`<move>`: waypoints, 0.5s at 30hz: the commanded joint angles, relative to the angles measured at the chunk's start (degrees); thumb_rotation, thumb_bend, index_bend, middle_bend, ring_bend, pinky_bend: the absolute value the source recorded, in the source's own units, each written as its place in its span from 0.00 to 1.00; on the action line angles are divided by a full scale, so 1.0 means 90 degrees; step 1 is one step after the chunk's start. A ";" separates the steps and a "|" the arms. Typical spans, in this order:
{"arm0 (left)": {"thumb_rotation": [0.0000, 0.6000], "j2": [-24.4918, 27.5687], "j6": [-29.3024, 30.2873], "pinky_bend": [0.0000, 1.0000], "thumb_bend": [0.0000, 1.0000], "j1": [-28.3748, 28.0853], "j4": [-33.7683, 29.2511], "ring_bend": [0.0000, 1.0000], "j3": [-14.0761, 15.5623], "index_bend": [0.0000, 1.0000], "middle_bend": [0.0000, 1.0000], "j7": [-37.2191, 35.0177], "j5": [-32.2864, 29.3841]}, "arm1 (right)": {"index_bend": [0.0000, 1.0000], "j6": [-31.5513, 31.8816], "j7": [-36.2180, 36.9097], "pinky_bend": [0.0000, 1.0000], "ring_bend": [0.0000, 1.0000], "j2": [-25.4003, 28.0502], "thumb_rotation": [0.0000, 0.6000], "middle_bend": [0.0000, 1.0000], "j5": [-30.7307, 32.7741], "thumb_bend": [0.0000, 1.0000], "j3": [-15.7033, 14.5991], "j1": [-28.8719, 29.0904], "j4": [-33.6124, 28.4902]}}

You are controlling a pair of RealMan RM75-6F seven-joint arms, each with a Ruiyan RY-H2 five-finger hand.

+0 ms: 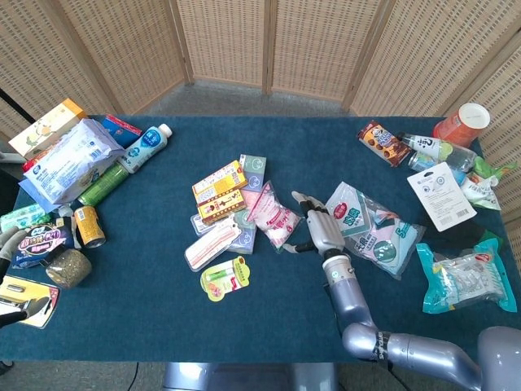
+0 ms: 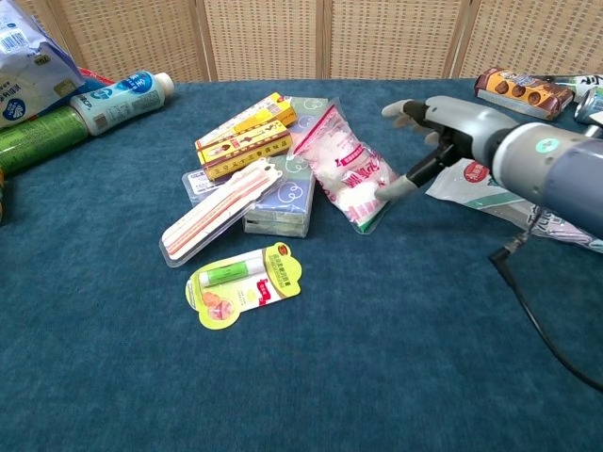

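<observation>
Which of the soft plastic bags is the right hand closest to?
The pink-and-white bag in the middle pile: the right hand hovers open at its edge, fingers almost touching it. The green-and-white bag lies behind the hand; the teal bag lies far off.

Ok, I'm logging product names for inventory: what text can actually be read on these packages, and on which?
No text is reliably legible.
Yellow boxes: red print, too small.
Lip balm card: print blurred.
Pink-white bag by the robot hand: red print, unreadable.
White-green bag: large Chinese characters, blurred.
White bottle: blue label, unreadable.
</observation>
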 commanded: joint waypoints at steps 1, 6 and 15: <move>1.00 0.0011 -0.0041 0.00 0.00 -0.0023 0.0053 0.00 -0.0041 0.00 0.00 -0.0076 -0.0117 | 0.00 -0.0051 -0.0155 0.00 0.00 -0.0227 1.00 0.00 0.0209 0.00 0.0138 0.0228 0.0377; 1.00 -0.0006 -0.0152 0.00 0.00 -0.0078 0.0101 0.00 -0.0077 0.00 0.00 -0.0094 -0.0258 | 0.00 -0.0167 -0.0163 0.00 0.00 -0.0449 1.00 0.00 0.0463 0.00 0.0229 0.0447 0.0750; 1.00 -0.0096 -0.0312 0.00 0.00 -0.0157 0.0139 0.00 -0.0106 0.00 0.00 0.0034 -0.0419 | 0.00 -0.0242 -0.0179 0.00 0.00 -0.0781 1.00 0.00 0.0685 0.00 0.0325 0.0752 0.1003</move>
